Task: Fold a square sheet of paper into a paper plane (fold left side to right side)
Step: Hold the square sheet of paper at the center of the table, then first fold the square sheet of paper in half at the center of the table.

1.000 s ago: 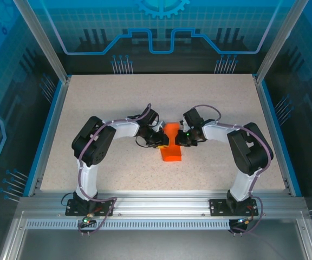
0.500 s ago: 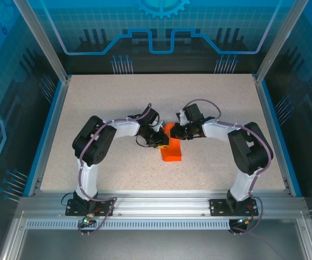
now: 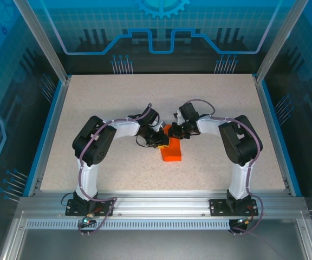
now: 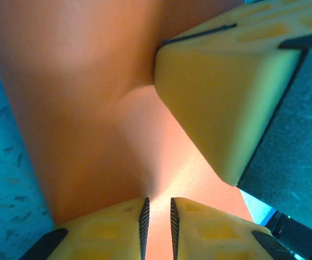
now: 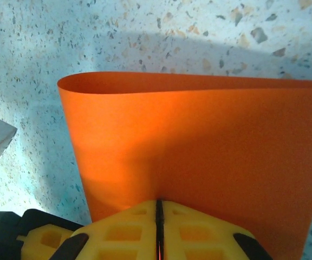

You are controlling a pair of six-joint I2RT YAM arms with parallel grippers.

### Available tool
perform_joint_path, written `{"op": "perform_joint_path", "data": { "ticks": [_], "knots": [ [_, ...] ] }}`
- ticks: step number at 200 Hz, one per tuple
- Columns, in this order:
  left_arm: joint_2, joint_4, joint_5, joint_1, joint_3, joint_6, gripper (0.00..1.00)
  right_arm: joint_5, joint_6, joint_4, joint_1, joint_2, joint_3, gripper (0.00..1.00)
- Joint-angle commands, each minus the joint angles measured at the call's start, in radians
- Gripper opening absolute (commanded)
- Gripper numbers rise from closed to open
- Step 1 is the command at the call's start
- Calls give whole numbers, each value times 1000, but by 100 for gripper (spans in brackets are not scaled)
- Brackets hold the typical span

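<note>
The square sheet of paper [image 3: 172,154] is bright orange and lies at the table's middle, bent over on itself. In the right wrist view the sheet [image 5: 199,135] curves into a soft rounded fold down its left side. My right gripper [image 3: 174,131] [image 5: 157,216] is shut with its tips on the sheet's upper part, a thin orange line showing in the seam. My left gripper [image 3: 162,141] [image 4: 158,216] rests its tips on the sheet [image 4: 85,108] with a narrow gap between them. A right finger [image 4: 215,97] sits close by, at the upper right of the left wrist view.
Speckled beige table [image 3: 102,108] with a blue rim [image 3: 47,135] on the left and right. Metal frame posts and glass panels stand behind. The aluminium rail [image 3: 161,208] holding both arm bases runs along the near edge.
My right gripper has moved left and slightly away, from beside the sheet's right edge to over its upper part. The left gripper has stayed put.
</note>
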Motion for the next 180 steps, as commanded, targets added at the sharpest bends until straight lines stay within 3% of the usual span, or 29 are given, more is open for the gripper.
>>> {"op": "perform_joint_path", "data": {
  "ticks": [1, 180],
  "knots": [
    [-19, -109, -14, -15, -27, 22, 22, 51, 17, -99, -6, 43, 11, 10],
    [-134, -206, 54, -81, -189, 119, 22, 72, 28, -120, -7, 65, 19, 9]
  ]
}}
